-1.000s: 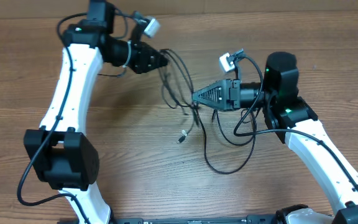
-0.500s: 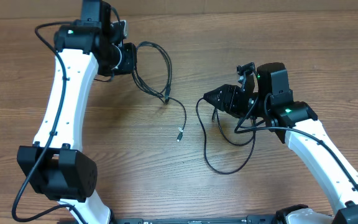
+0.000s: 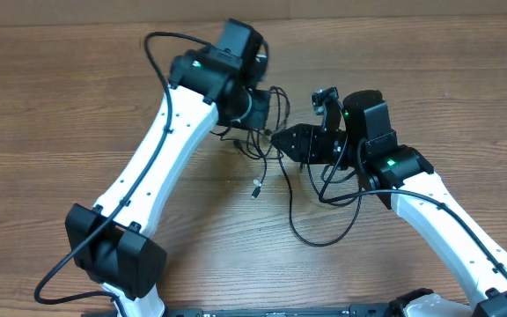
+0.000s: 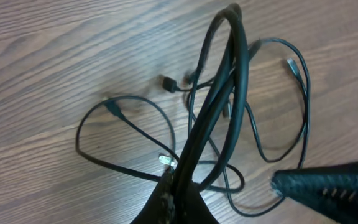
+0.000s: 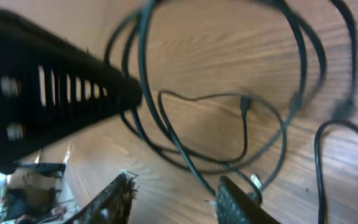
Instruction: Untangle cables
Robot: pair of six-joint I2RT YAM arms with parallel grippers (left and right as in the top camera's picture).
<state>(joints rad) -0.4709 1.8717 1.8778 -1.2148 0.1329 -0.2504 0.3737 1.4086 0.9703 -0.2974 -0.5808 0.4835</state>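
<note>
The left gripper (image 4: pixel 169 196) is pressed together on a bunch of strands of the cables (image 4: pixel 211 102). In the left wrist view they rise out of its tips as a thick sheaf. The right gripper (image 5: pixel 174 199) stands spread, its fingertips (image 5: pixel 114 198) apart. Strands pass near the gap, but none looks pinched, as far as its blurred view shows. From overhead, the two grippers sit close together toward 12 o'clock of the table's middle, the right one at 4 o'clock of the left.

Below the held sheaf, thinner loops lie on the wood and cross one another several times. A small plug (image 3: pixel 255 190) rests at 6 o'clock of the left gripper. One long open loop (image 3: pixel 315 244) trails off at 6 o'clock of the right gripper. I judge the task underway but far from done. That loop looks free, while most cords are gathered in one crossed clump, not yet drawn apart and laid out singly.

The table (image 3: pixel 51 123) is brown wood grain with a dull sheen. Beyond its far edge, at 12 o'clock, a plain tan strip (image 3: pixel 394 11) shows. The right wrist view catches blurred clutter (image 5: pixel 30 180) at 7 o'clock, too vague to name.
</note>
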